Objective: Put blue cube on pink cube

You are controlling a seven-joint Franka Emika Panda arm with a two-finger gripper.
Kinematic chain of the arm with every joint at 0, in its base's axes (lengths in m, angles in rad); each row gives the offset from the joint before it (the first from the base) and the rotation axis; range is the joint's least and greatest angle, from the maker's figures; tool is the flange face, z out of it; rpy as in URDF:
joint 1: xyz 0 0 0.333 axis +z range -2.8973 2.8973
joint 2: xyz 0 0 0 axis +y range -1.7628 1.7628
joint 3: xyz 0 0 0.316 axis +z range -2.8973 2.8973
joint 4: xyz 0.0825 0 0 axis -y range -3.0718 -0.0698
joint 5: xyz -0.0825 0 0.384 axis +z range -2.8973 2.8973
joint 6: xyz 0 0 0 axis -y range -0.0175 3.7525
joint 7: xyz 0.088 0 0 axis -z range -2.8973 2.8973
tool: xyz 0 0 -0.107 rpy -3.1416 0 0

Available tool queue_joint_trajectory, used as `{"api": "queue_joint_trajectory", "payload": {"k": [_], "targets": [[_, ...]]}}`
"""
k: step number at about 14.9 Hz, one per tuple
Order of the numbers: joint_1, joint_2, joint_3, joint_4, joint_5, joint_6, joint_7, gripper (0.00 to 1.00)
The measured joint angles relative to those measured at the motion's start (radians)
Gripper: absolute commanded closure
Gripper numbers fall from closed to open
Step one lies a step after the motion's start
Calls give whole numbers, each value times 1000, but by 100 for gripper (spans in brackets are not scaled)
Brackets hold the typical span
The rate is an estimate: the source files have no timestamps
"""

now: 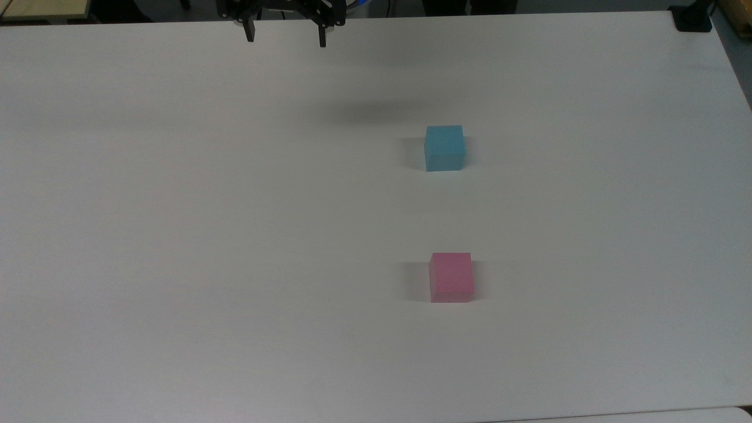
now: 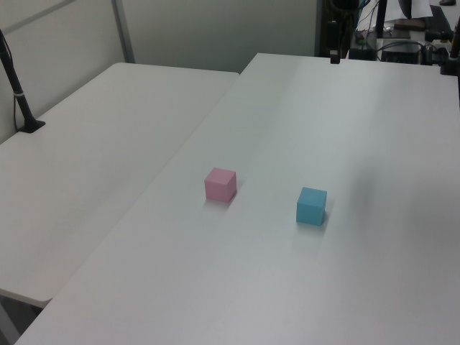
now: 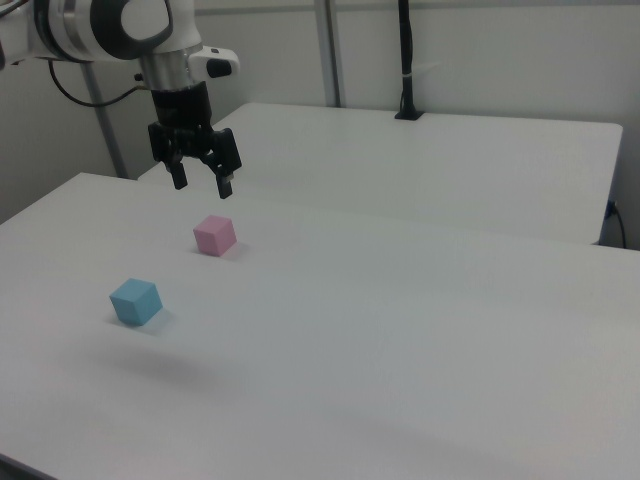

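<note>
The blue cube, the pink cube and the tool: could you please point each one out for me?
Blue cube [image 1: 445, 148], top view, centre of its visible faces.
Pink cube [image 1: 451, 277], top view, centre of its visible faces.
Tool [image 3: 201, 183], right view, midway between its open fingertips.

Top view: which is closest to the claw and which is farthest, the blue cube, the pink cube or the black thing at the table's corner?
From the claw, open at the top edge:
1. The light blue foam cube, lower right of the claw.
2. The pastel pink foam cube, farther down, below the blue one.
3. The black clamp base, at the table's top right corner.
</note>
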Motion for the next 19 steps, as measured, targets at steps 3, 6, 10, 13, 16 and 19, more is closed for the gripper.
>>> {"api": "queue_joint_trajectory", "payload": {"k": [3, 6, 10, 13, 16, 19], "targets": [[-2, 0, -30, 0, 0, 40, 0, 0], [-9, 0, -53, 0, 0, 51, -10, 0], [-1, -1, -49, 0, 1, 42, -10, 0], [2, -5, -48, 0, 2, 30, -10, 0], [2, -6, -48, 0, 2, 30, -10, 0], [2, -6, -48, 0, 2, 30, -10, 0]]}}
